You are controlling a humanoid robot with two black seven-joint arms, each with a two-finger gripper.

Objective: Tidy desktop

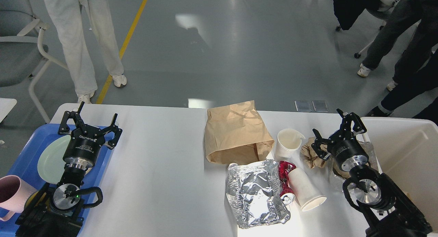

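White tabletop (pixel 160 168) fills the lower half of the head view, with litter bunched right of centre. Nearest: crumpled foil tray (pixel 256 194), touching a paper cup (pixel 305 190) lying on its side with a crushed red can (pixel 284 172) wedged between them. Pink mug (pixel 12 192) at the near left corner, on the blue tray (pixel 25 151) that also holds a pale green plate (pixel 51 158). Left end effector (pixel 89 124) hovers over the tray's far right edge, fingers spread wide, holding nothing. Right end effector (pixel 335 131) is also wide open and empty, just above a crumpled brown paper wad (pixel 309 153) and a clear plastic bag (pixel 368 151) (contact not clear). White bin (pixel 410 151) sits at the tabletop's right edge. Further back: an upright paper cup (pixel 289 142) just beside a brown paper bag (pixel 236 132) lying flat. Beyond the tabletop: grey floor (pixel 219 52) with a yellow line (pixel 126 41), a chair (pixel 20 52) at left, a person in light trousers (pixel 82 41), dark-clothed legs (pixel 403 41) far right.
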